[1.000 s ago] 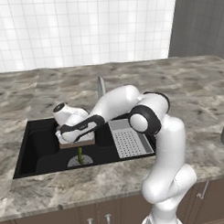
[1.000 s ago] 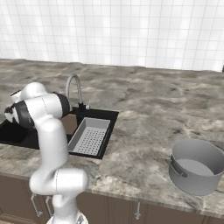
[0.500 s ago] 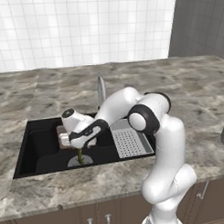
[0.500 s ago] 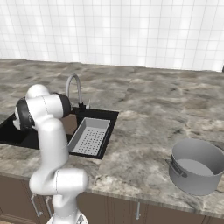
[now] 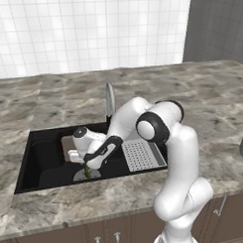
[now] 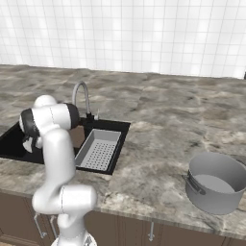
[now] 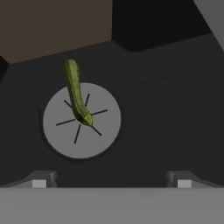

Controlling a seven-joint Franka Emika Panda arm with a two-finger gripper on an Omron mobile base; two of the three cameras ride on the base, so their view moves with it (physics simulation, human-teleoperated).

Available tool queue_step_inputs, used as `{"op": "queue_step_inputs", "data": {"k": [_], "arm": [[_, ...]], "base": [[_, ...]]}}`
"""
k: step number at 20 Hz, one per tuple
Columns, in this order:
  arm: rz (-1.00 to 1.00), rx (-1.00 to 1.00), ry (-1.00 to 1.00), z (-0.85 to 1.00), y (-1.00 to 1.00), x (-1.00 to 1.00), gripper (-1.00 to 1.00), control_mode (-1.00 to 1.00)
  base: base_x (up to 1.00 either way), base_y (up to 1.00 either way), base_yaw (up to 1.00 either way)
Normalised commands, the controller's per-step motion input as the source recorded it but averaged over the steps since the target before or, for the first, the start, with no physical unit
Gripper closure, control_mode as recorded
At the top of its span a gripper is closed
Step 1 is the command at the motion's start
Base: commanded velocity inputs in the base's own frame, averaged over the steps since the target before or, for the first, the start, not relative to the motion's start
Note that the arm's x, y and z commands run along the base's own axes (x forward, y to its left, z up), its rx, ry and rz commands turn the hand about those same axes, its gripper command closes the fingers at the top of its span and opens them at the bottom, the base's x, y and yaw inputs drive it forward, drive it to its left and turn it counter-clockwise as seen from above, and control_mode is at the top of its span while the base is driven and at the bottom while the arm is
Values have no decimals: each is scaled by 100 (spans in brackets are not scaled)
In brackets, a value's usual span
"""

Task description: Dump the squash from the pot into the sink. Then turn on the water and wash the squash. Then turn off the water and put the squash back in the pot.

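Observation:
The small yellow-green squash (image 7: 75, 92) lies on the black sink's (image 7: 166, 109) floor, one end resting on the round grey drain (image 7: 81, 131). My gripper (image 7: 111, 183) is open right above it, with the squash ahead of the gap between the fingertips and slightly to one side. From the left base view, the gripper (image 5: 84, 163) hangs low inside the sink (image 5: 43, 161), pointing down at the squash (image 5: 88, 171). The grey metal pot (image 6: 216, 182) stands upright on the counter far to the right, with nothing inside.
A grey perforated strainer tray (image 5: 143, 155) fills the sink's right part beside my arm. The curved faucet (image 5: 109, 99) rises behind the basin. A brown flat thing (image 7: 52, 26) lies on the sink floor just beyond the squash. Marble counter (image 6: 163, 125) runs all around.
The hand has swung down and to the right inside the sink, ending over the drain and the squash. The jaws have stayed open.

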Motion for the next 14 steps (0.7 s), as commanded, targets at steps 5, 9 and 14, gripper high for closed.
{"op": "queue_step_inputs", "data": {"k": [5,9,14], "arm": [[0,0,0,-6,-3,39,-100,-100],[0,0,4,-16,0,29,-100,-100],[0,0,4,-21,0,28,-100,-100]], "base": [[0,0,0],[0,0,0],[0,0,0]]}}
